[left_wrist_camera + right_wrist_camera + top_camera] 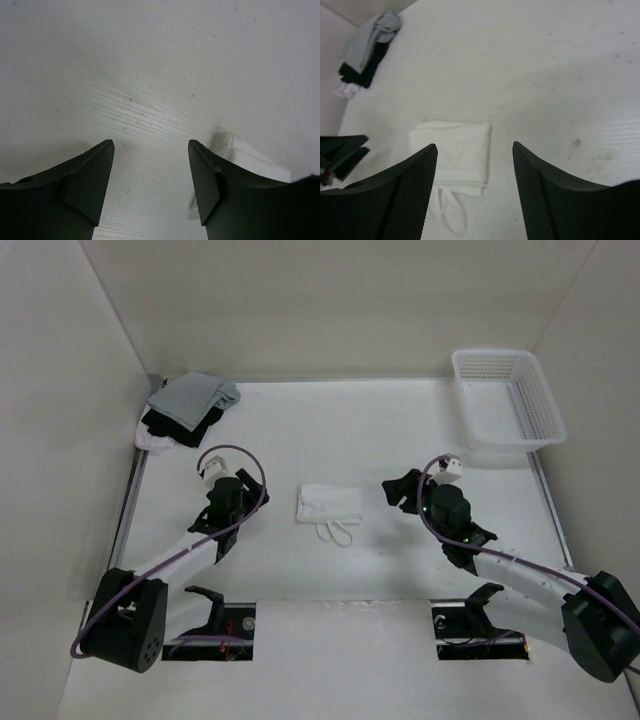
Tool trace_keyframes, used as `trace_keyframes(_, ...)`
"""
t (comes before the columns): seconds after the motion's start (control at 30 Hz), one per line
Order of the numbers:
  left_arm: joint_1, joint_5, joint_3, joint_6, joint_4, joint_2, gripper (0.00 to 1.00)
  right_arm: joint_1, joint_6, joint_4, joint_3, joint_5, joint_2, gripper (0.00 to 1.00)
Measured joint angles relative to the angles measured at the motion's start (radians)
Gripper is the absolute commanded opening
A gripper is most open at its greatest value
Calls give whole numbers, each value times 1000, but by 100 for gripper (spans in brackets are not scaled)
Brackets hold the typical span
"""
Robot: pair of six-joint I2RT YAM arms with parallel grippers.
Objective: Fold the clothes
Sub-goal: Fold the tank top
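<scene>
The clothes [328,504] lie folded into a small white rectangle at the middle of the table, with thin looped straps [337,532] trailing from the near edge. My left gripper [238,502] hovers to its left, open and holding nothing. My right gripper [398,490] stands to its right, also open and holding nothing. Through the right wrist view, the clothes [457,155] sit ahead between the wide-spread fingers of that gripper [475,146]. The left wrist view shows bare table between the fingers of the left gripper [151,145], with a corner of the clothes [250,157] past the right finger.
A pile of grey, black and white garments [185,410] sits at the far left corner and shows again in the right wrist view [367,55]. A white plastic basket [505,400] stands at the far right. Walls enclose the table on three sides.
</scene>
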Motion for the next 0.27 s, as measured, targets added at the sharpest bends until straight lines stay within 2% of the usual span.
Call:
trace_keyframes(0.17,-2,-5,-14,-4,-45,-55,59,-44,2,9,-69,47,5,67)
trace_keyframes(0.27,-16,-7,-14,-3,-54,-47,62,-55,3,32,-70,50,30,67)
